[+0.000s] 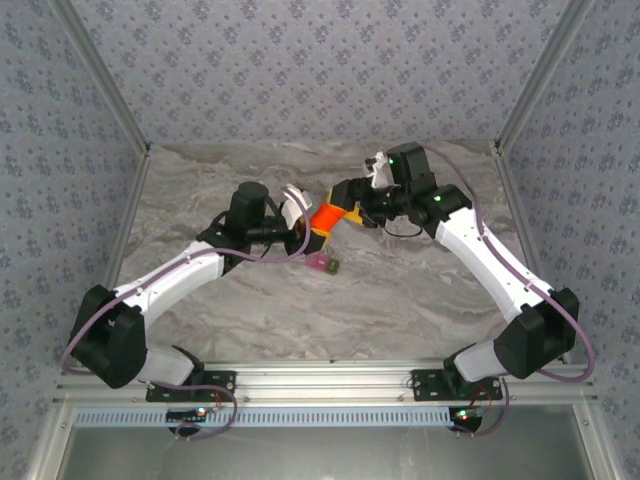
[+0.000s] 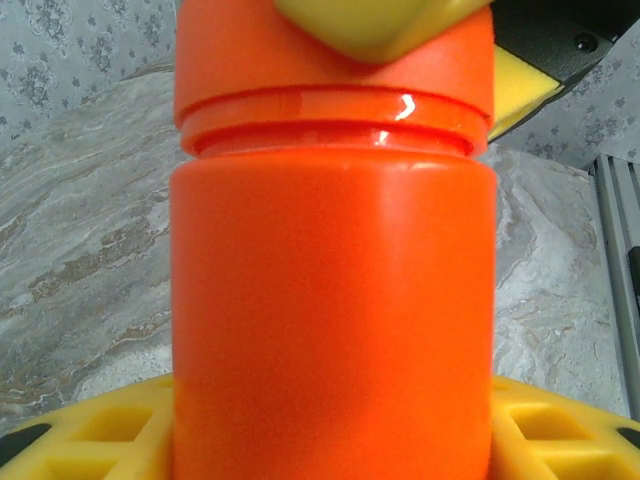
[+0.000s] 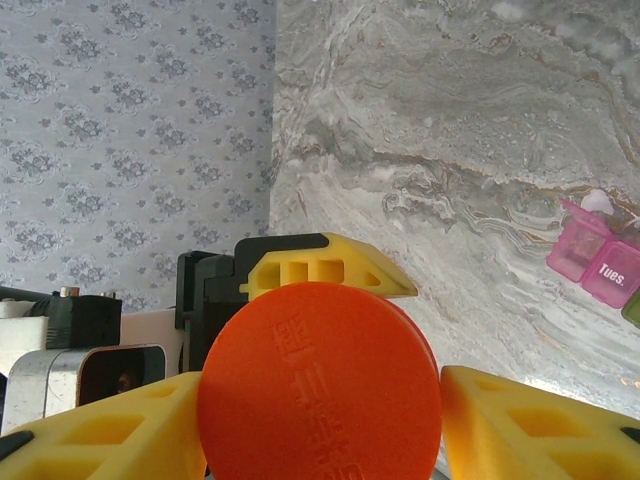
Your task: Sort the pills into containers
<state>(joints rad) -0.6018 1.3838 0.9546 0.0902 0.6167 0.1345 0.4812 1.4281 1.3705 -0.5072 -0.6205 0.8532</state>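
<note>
While the cap (image 3: 320, 390) sits closed on the orange bottle (image 2: 335, 320), the sorting looks barely begun: by my judgement, opening, pouring and dividing the pills are all left to do. Starting at the left, the left jaws hold the bottle's body near the middle of the desk (image 1: 400, 290). The containers (image 1: 323, 264) lie on the desk just beside the bottle, toward the near edge. The right jaws stand more than half open around the cap, and whether they press it I cannot tell. The left wrist view gives the seam under the cap. The right wrist view adds raised lettering on the cap's top and a "Tues." label on a pink container, both too small to read from the top view.
</note>
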